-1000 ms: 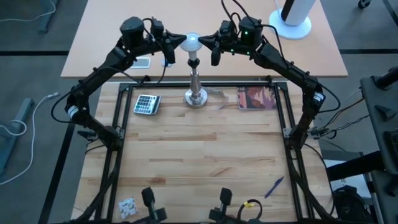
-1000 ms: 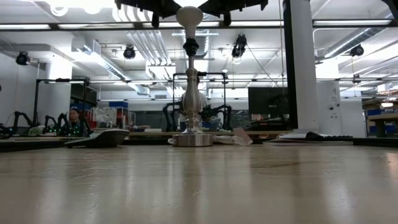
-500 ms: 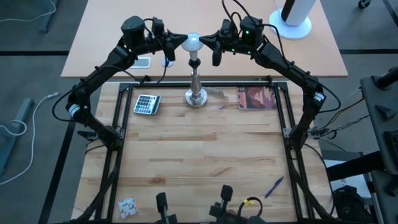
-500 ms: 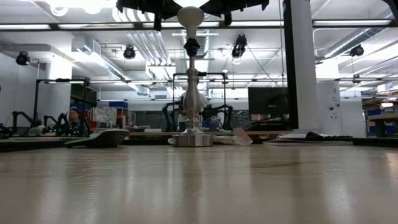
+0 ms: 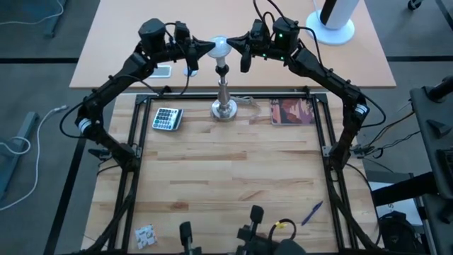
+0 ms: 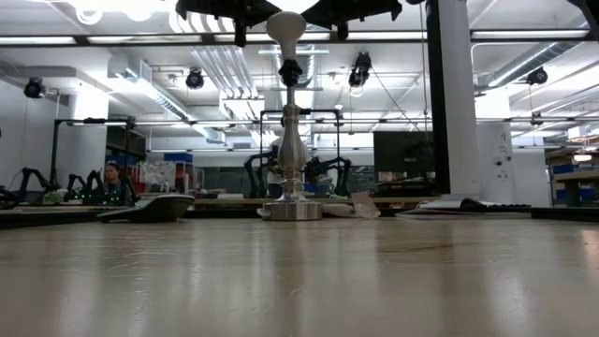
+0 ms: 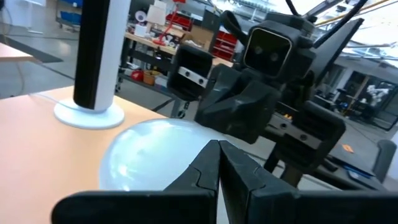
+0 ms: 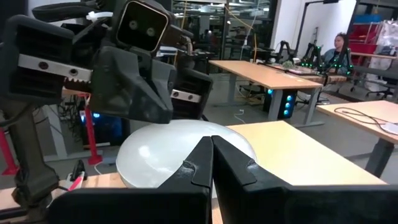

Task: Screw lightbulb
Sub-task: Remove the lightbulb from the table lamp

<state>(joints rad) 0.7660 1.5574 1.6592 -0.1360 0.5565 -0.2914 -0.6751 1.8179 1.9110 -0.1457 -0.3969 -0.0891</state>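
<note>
The white lightbulb (image 5: 219, 48) sits on top of the silver stand (image 5: 224, 108), neck down in the stand's black socket (image 6: 289, 68). The stand's round base rests on the wooden table near its far edge. My left gripper (image 5: 208, 47) is shut, level, at the bulb's left side. My right gripper (image 5: 232, 45) is shut, level, at the bulb's right side. In the low view the bulb (image 6: 285, 25) shows at the top, between the two dark grippers. My left gripper meets the bulb's rounded left side (image 7: 186, 163) with the tips of its shut fingers, coming level from the table's left. The bulb stays upright on the socket. My right gripper meets the bulb's rounded right side (image 8: 186, 152) with its shut fingertips, level from the table's right, opposite the left gripper.
A calculator (image 5: 167, 118) lies left of the stand and a dark-red printed card (image 5: 292, 112) right of it. A blue pen (image 5: 312, 212) lies near the front right. On the far table stand a white cylinder on a round base (image 5: 333, 21) and a phone (image 5: 163, 70).
The stand has shifted a little toward the table's right, base and stem together, while the bulb stays between the two shut grippers. Both grippers have kept their places at the bulb.
</note>
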